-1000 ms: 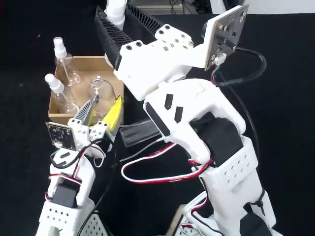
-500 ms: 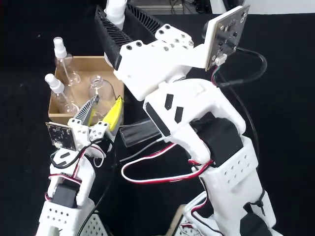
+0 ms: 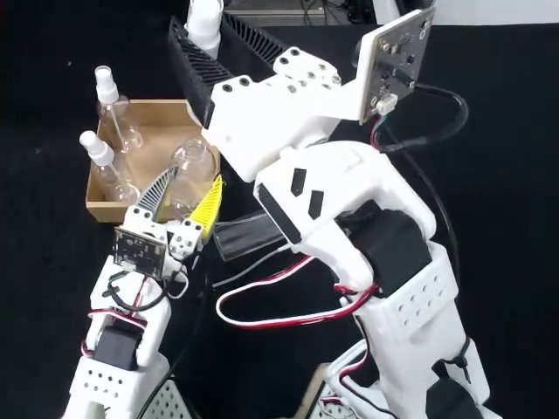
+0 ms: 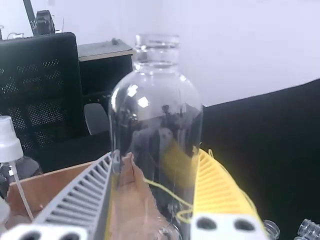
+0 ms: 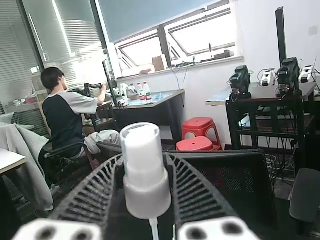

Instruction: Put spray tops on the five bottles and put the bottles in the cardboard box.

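Turned rightward over the last second, the open bottle (image 3: 194,166) (image 4: 155,125) now leans with its bare neck up, where before it pointed further left over the cardboard box (image 3: 154,109) (image 4: 50,185). It sits at the box's near right corner; whether its base touches the cardboard cannot be told. The left gripper (image 3: 194,179) (image 4: 156,156) has it by the lower body, grey and yellow jaws clamped on the clear wall from either side, and the left wrist has turned right along with it.

The far capped bottle (image 3: 112,106) and the near capped bottle (image 3: 103,168) stand upright along the box's left side, apart from the held one.

Above and behind the box, the right gripper (image 3: 204,22) (image 5: 143,159) hangs high, its black jaws clamped on a white spray top (image 3: 205,13) (image 5: 145,175), nozzle head up and dip tube hanging below. That arm has hardly moved.

Beside the left gripper, two loose bottle necks (image 4: 272,229) show low down on the black counter (image 3: 507,157).
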`<state>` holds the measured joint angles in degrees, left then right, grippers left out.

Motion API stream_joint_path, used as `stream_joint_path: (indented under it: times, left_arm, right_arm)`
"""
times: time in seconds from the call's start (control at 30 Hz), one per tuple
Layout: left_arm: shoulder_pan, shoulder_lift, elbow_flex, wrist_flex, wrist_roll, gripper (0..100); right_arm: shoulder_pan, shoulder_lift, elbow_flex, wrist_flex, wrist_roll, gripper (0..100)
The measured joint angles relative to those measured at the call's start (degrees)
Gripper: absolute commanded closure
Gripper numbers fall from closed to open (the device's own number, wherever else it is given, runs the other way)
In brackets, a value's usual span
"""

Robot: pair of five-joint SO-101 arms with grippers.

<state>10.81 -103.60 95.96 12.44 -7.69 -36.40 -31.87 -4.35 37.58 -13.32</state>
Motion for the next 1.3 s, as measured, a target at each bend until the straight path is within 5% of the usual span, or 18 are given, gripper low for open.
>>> stream_joint_path:
  times: [0.33, 1.3]
  left_arm:
    - [7.0, 0.0, 0.0, 0.0, -0.9, 97]
    - [7.9, 0.0, 0.0, -2.9, -0.9, 97]
  right_arm:
    - [-4.7, -1.0, 0.9, 2.2, 0.0, 98.7]
    - [-1.8, -11.9, 12.5, 1.1, 6.7, 98.7]
